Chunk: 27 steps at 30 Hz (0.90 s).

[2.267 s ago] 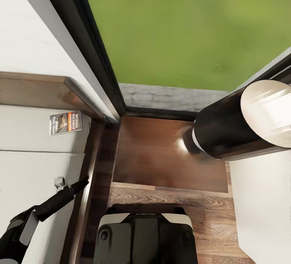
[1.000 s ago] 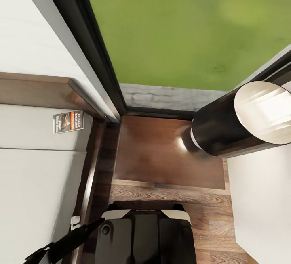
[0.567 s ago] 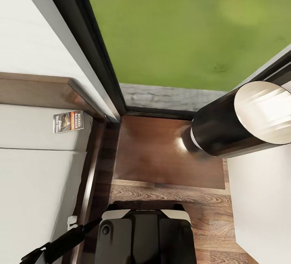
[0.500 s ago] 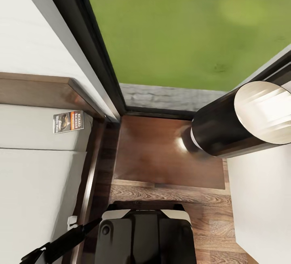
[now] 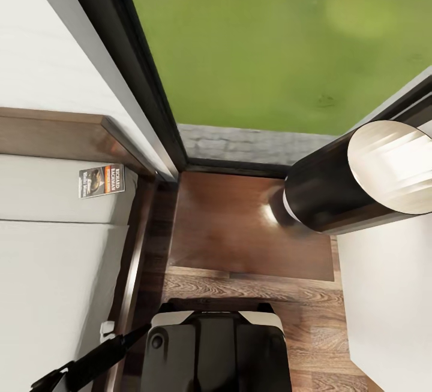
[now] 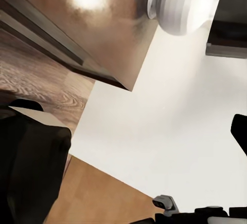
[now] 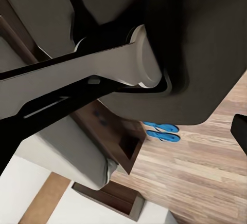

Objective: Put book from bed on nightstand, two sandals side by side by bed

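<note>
book on bed, nightstand beside; sandals together on floor

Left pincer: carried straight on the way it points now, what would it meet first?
Probably the plain white surface beside the nightstand, judging by the left wrist view's middle; depth is unclear. The left pincer aims past the nightstand's corner.

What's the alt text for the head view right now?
A small book lies on the bed's off-white mattress near the headboard, beside a glossy dark nightstand holding a tall lamp. Grass fills the window beyond; the left gripper hangs by the bed frame.
</note>
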Available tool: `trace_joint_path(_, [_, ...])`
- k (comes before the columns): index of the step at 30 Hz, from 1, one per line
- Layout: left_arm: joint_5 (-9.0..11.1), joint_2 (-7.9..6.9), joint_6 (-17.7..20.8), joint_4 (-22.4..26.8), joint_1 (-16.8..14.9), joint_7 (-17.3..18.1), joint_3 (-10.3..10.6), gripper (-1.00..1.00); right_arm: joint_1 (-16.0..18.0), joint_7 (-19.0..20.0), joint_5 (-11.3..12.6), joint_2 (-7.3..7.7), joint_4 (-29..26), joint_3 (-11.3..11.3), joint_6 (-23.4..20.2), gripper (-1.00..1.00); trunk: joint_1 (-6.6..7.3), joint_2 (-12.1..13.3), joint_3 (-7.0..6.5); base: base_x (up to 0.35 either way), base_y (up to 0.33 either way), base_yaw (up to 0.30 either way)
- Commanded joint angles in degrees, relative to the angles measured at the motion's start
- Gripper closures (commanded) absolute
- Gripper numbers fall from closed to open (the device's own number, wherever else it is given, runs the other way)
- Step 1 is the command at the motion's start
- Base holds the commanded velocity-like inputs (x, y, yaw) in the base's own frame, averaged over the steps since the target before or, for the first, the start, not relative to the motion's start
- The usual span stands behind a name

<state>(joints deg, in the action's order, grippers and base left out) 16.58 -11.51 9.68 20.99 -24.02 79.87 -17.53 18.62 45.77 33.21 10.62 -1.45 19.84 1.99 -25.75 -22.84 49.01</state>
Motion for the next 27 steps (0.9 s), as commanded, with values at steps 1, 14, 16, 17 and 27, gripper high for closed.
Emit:
trace_joint_path(1, [0.0, 0.00, 0.6, -0.2, 0.0, 0.2, -0.1, -1.00, 0.0, 0.2, 0.4, 0.02, 0.0, 0.5, 0.2, -1.00, -0.03, -0.1, 0.05, 0.000, 0.000, 0.000])
trace_joint_path(14, [0.0, 0.05, 0.5, -0.5, 0.0, 0.3, -0.1, -1.00, 0.0, 0.3, 0.4, 0.02, 0.0, 0.5, 0.2, -1.00, -0.03, -0.1, 0.05, 0.000, 0.000, 0.196])
trace_joint_path(16, [0.0, 0.04, 0.5, -0.5, 0.0, 0.3, -0.1, -1.00, 0.0, 0.3, 0.4, 0.02, 0.0, 0.5, 0.2, -1.00, -0.03, -0.1, 0.05, 0.000, 0.000, 0.287])
trace_joint_path(17, [0.0, 0.03, 0.5, -0.5, 0.0, 0.3, -0.1, -1.00, 0.0, 0.3, 0.4, 0.02, 0.0, 0.5, 0.2, -1.00, -0.03, -0.1, 0.05, 0.000, -0.007, 0.289])
trace_joint_path(27, [-0.1, 0.34, 0.5, -0.7, 0.0, 0.1, -0.1, -1.00, 0.0, 0.4, 0.4, 0.02, 0.0, 0.5, 0.2, -1.00, -0.03, -0.1, 0.05, 0.000, -0.059, 0.122])
